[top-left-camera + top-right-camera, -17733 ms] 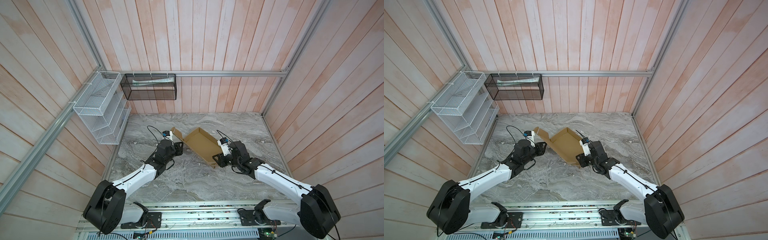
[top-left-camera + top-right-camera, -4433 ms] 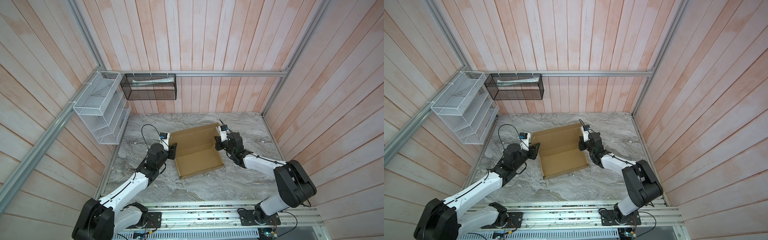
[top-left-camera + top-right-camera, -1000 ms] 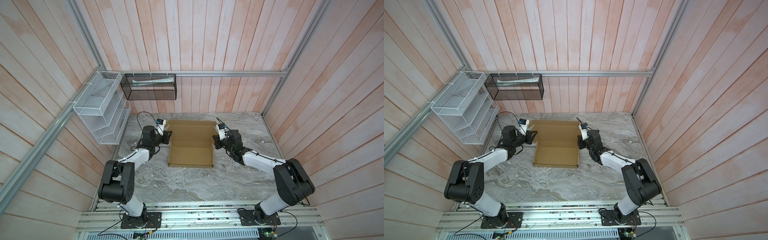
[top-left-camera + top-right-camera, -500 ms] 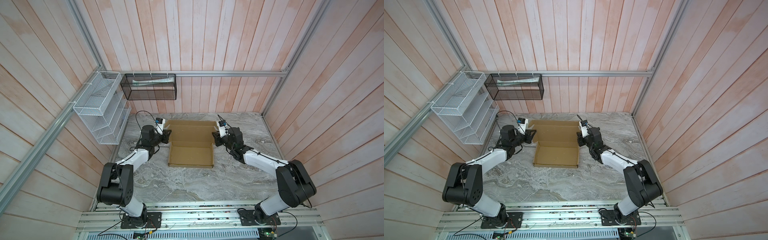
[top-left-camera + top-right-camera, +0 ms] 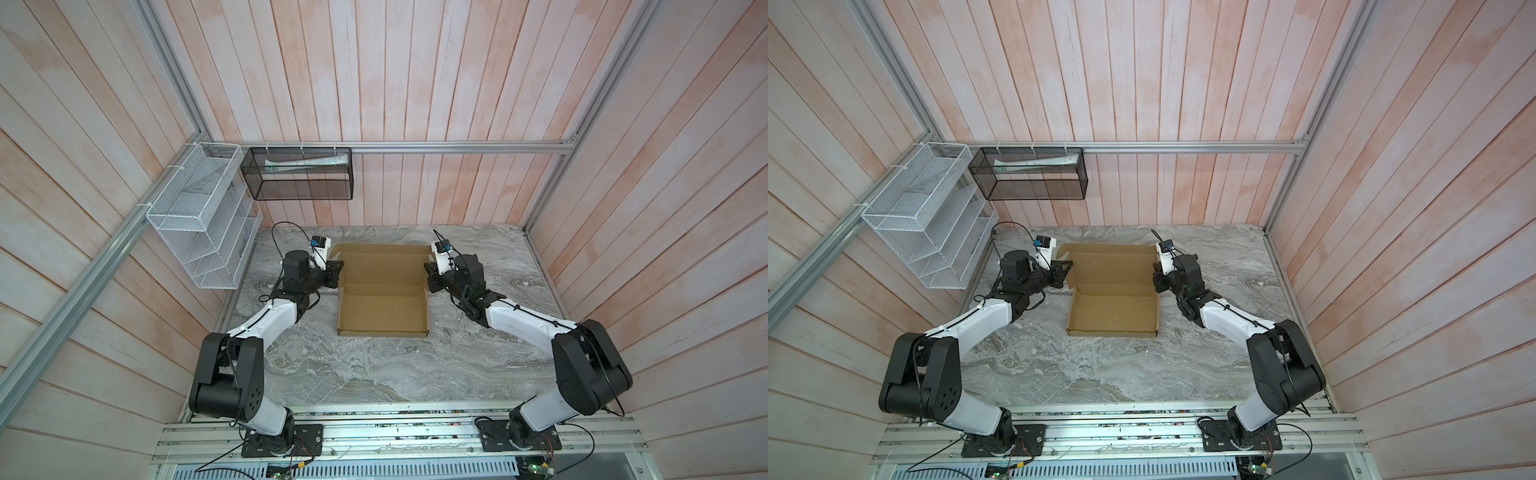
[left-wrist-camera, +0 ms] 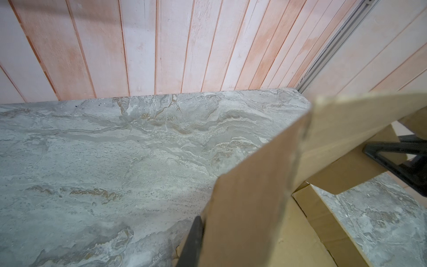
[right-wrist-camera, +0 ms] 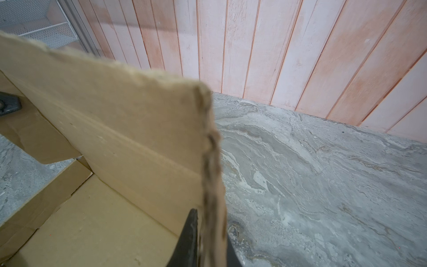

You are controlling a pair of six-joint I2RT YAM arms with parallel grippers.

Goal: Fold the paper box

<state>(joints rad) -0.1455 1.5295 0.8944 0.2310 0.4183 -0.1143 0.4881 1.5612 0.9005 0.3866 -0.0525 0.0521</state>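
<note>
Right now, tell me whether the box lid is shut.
No: the paper box lies open, its inside fully visible from above.

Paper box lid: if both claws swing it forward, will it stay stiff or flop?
Probably stiff: the paper box is corrugated and its lid looks flat. Likely light, so it may slide. The flaps pinched by left claw and right claw could bend.

We see the paper box [image 6: 265,185] close up: one tan flap stands upright, with a dark finger [image 6: 193,240] of our left gripper [image 6: 209,249] pressed against one face. The grey marbled table [image 6: 104,161] spreads beside it, with the pink plank wall [image 6: 161,46] behind.
</note>
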